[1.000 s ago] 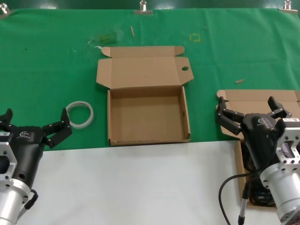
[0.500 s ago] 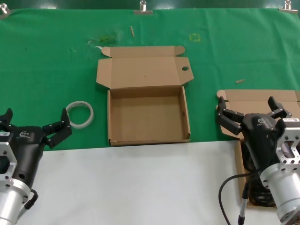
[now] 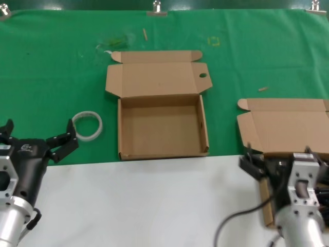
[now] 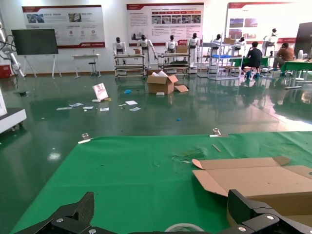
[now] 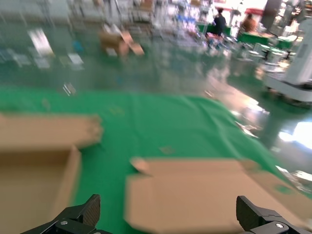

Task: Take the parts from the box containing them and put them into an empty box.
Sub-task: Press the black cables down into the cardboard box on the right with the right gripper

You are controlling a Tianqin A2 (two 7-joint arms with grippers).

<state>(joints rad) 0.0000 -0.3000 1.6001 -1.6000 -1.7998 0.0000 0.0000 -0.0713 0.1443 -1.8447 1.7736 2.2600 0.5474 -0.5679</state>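
The left gripper [image 3: 36, 138] sits unmoved beside the white ring [image 3: 87, 125], left of the empty box [image 3: 162, 129], jaws spread wide. That empty box, its holed flap at the rear, lies as before. To its right, the right gripper [image 3: 280, 159] has dropped from the plain lid flap to the rear edge of the box containing them [image 3: 280, 126], jaws spread; the parts are hidden behind it

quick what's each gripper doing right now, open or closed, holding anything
Left gripper: open, holding nothing, beside the white ring.
Right gripper: open, holding nothing, over the box containing them.
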